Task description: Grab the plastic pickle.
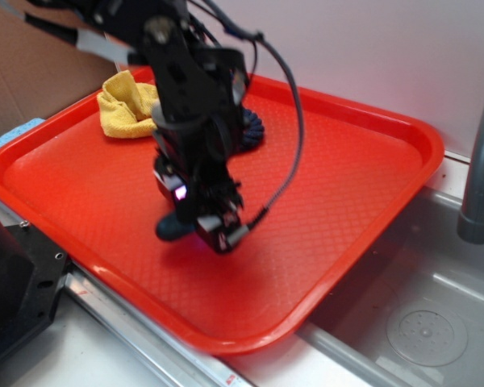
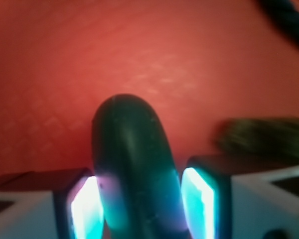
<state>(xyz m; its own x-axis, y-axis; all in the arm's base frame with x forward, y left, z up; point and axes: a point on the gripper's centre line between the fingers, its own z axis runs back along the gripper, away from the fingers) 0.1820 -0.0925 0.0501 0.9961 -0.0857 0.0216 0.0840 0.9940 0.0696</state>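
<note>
The plastic pickle (image 1: 171, 227) is a dark teal-green capsule low over the red tray (image 1: 347, 185), near its front left part. My gripper (image 1: 214, 234) points down over it, and only the pickle's left end sticks out from under the fingers. In the wrist view the pickle (image 2: 132, 164) fills the gap of my gripper (image 2: 142, 209). Both glowing pads (image 2: 84, 209) press against its sides. The gripper is shut on the pickle.
A dark blue braided rope (image 1: 250, 129) lies behind the arm on the tray (image 2: 139, 50), and shows as rope (image 2: 289, 20) top right. A yellow cloth (image 1: 127, 103) sits at the back left. A blurred dark chunk (image 2: 264, 137) lies right of the fingers. A grey faucet (image 1: 480, 161) and sink (image 1: 419, 322) are at right.
</note>
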